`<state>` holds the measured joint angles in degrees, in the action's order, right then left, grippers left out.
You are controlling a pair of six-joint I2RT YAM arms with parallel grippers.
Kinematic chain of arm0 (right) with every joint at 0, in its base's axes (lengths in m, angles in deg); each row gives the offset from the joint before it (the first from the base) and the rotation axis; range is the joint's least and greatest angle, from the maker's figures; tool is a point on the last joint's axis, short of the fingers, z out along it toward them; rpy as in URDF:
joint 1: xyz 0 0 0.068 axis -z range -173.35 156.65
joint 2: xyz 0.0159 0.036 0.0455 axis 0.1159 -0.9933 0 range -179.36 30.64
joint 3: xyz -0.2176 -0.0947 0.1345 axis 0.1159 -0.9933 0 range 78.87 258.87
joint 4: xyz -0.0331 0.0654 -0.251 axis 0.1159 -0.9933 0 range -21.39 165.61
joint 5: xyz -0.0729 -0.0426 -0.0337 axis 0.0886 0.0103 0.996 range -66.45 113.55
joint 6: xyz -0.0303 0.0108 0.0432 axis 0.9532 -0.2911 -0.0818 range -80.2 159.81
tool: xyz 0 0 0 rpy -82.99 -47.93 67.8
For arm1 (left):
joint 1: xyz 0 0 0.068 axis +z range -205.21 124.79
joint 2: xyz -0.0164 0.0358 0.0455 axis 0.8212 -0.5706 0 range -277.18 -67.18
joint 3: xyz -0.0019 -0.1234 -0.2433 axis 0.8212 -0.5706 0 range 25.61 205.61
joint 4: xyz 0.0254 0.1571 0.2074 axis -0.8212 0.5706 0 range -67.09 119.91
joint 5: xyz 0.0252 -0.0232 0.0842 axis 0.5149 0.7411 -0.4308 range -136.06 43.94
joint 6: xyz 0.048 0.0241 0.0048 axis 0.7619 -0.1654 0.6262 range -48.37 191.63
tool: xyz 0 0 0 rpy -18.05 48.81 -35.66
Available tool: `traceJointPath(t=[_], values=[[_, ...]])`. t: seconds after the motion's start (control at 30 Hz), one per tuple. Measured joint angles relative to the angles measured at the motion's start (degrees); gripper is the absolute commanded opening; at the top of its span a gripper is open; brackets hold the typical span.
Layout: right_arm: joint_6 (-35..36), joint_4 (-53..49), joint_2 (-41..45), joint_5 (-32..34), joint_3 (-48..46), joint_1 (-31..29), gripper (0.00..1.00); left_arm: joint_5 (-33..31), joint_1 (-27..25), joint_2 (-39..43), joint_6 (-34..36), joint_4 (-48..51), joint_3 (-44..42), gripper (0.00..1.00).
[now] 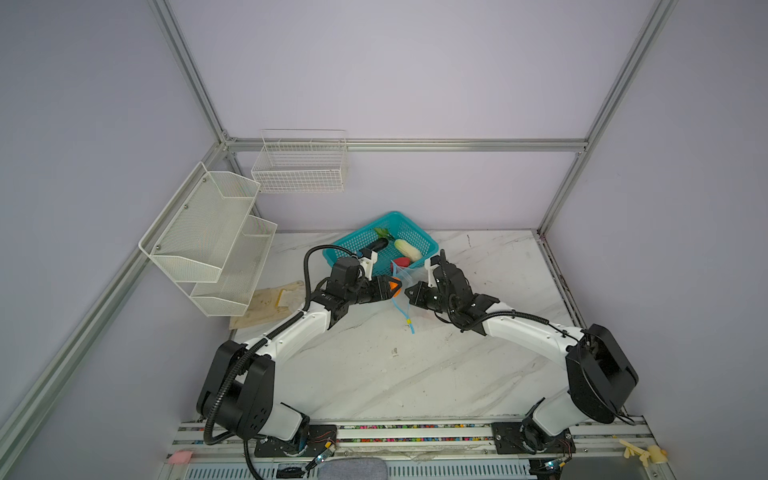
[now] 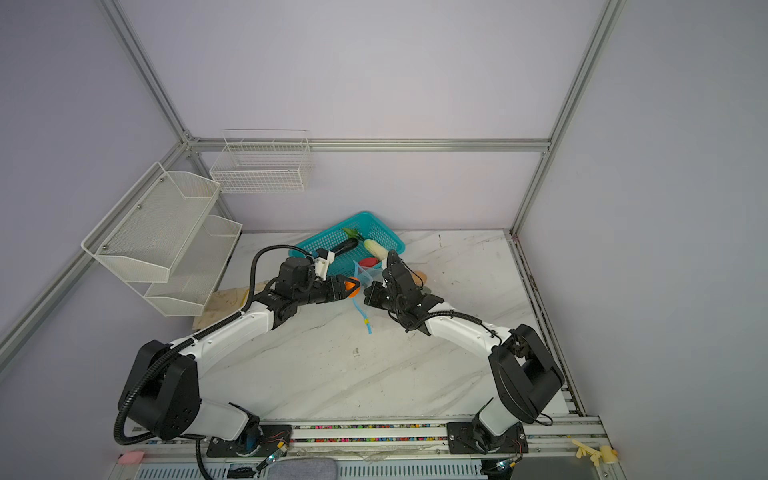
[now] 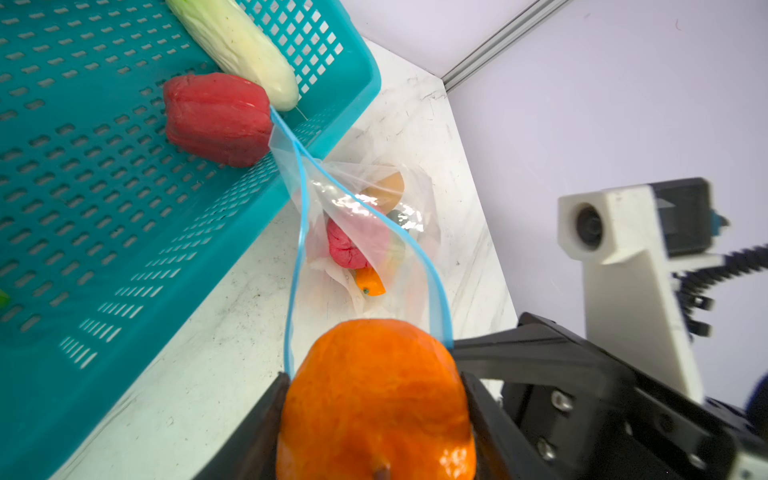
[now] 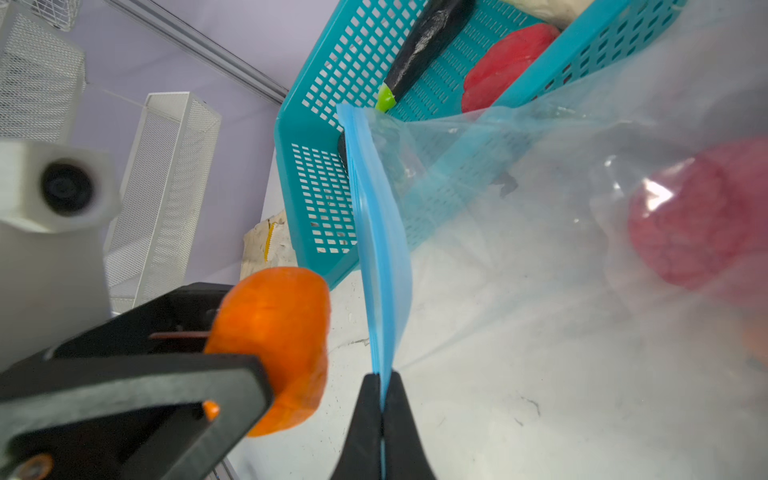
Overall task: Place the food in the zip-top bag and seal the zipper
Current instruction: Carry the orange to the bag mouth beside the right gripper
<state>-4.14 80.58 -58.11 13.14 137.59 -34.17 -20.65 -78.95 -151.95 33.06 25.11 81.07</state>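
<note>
Left wrist view: your left gripper is clamped on the orange, right at the bag's mouth.
Further right, the zip-top bag lies on the marble table beside the teal basket. A pink piece is already inside, and the light-blue zipper gapes open. Your right gripper has its jaws together on one zipper lip. The film looks thin, slippery and floppy, so grip only the stiffer zipper edge. The orange seems light and firm. The eggplant, cabbage and red piece lie in the basket.
</note>
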Motion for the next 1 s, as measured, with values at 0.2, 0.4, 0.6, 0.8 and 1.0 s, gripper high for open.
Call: traceJointPath(t=[0.2, 0.4, 0.6, 0.8, 1.0], values=[[-0.42, 0.37, 0.7, -0.13, 0.0, 0.0, 0.0, 0.0, -0.39, -1.6, -1.03, -1.73, -0.09, 0.47], [-0.52, 0.42, 0.79, -0.39, 0.0, 0.0, 0.0, 0.0, -0.98, -2.08, -1.51, -3.39, -0.07, 0.47], [-0.55, 0.42, 1.03, -0.59, 0.0, 0.0, 0.0, 0.0, -1.18, -2.99, -2.62, -4.57, -0.07, 0.47], [-0.55, 0.42, 1.14, -0.61, 0.0, 0.0, 0.0, -0.04, -1.16, -3.45, -3.04, -5.73, -0.81, 0.47], [-0.55, 0.42, 1.18, -0.79, 0.0, 0.0, 0.0, -0.02, -1.18, -3.52, -4.52, -6.01, -1.86, 0.47]])
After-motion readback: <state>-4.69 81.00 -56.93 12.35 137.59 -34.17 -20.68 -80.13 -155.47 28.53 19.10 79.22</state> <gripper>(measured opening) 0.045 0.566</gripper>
